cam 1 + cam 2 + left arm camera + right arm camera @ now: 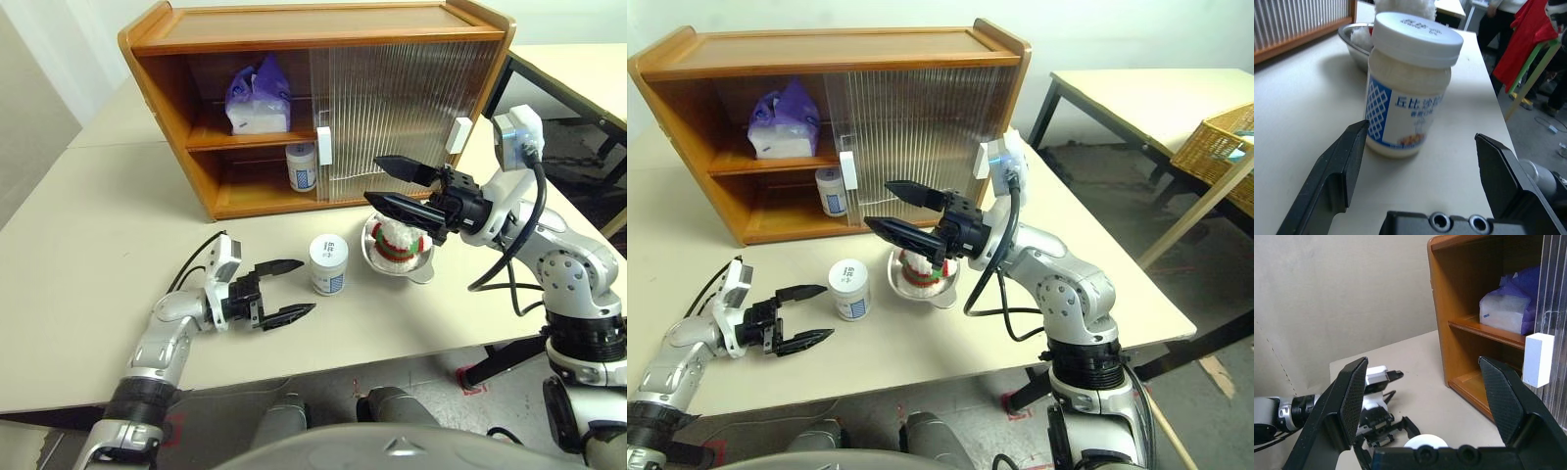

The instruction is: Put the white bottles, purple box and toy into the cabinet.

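Observation:
One white bottle [328,264] stands on the table, seen close in the left wrist view [1408,90]. My left gripper [292,289] is open just left of it, pointing at it, apart from it. A second white bottle [302,166] stands on the cabinet's [294,29] lower shelf. The purple box [257,98] rests on the upper shelf. The toy [397,240] sits in a steel bowl [421,269] in front of the cabinet. My right gripper [380,183] hangs open above the toy, empty, pointing left.
Ribbed sliding doors [392,108] with white handles [323,147] cover the cabinet's right half; its left half is open. A second table [1136,98] and a wicker basket [1215,137] stand to the right. A person stands past the table's end in the left wrist view.

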